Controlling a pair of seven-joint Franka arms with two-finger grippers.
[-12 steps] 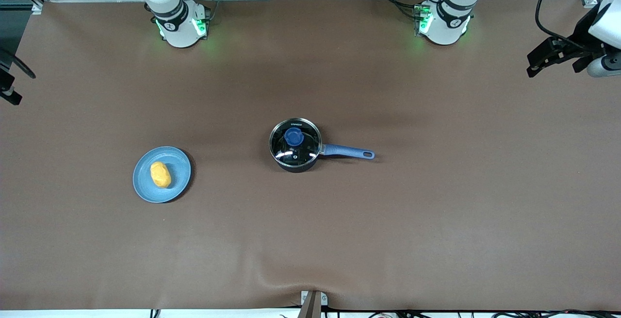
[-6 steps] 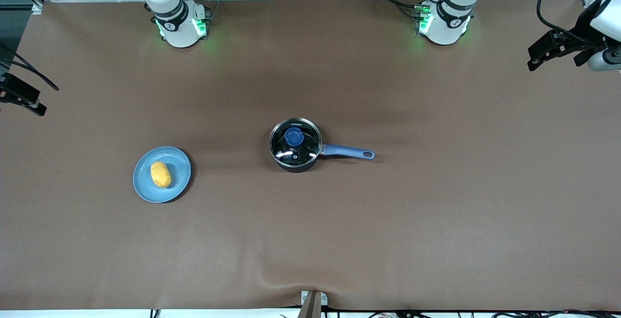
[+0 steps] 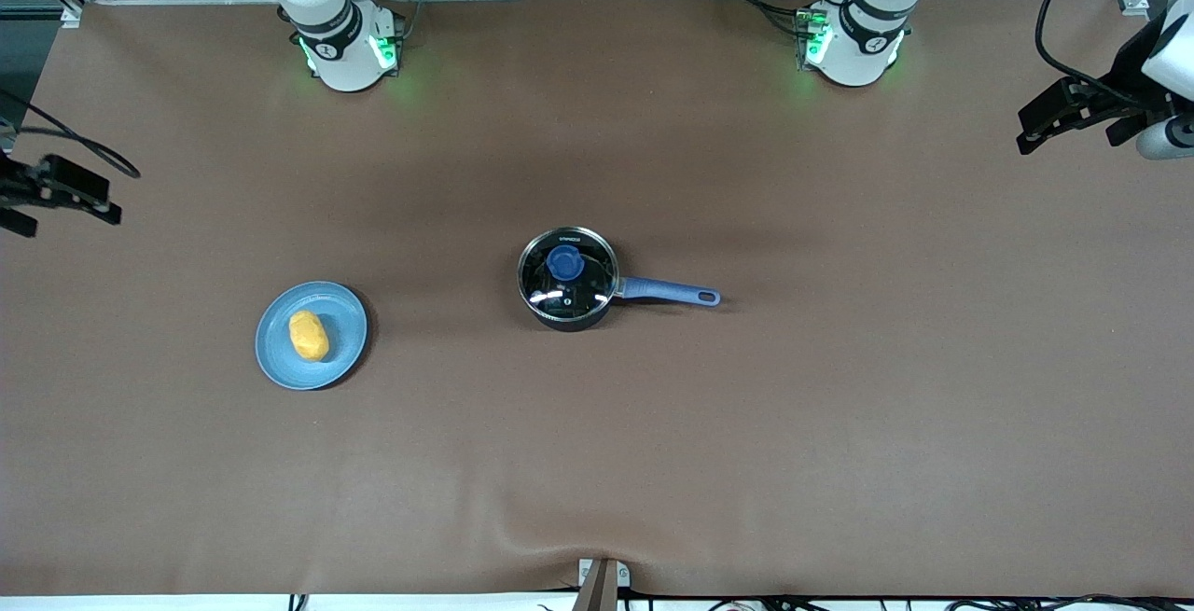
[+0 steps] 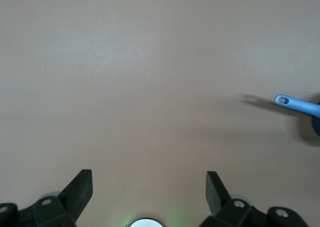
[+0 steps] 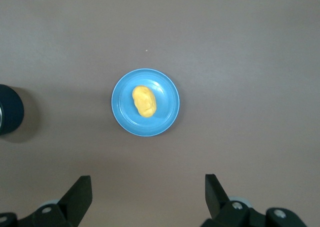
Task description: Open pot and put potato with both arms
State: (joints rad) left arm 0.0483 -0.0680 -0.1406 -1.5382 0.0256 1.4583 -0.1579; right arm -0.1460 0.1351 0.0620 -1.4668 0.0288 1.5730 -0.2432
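Glass lid (image 3: 568, 273) looks fragile; grasp its blue knob (image 3: 564, 262). Left gripper (image 4: 149, 189) and right gripper (image 5: 148, 194) hover over bare bench (image 3: 839, 424), fingers apart.

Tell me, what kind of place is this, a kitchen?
Probably a robot lab, not a kitchen: two arm bases bolted at the edge of a brown-covered table, with only a lidded pot and a potato on a plate laid out.

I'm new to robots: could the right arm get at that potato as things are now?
Probably yes. The potato lies uncovered on the plate, nothing beside or over it, and the right gripper hangs open over bare table toward that end.
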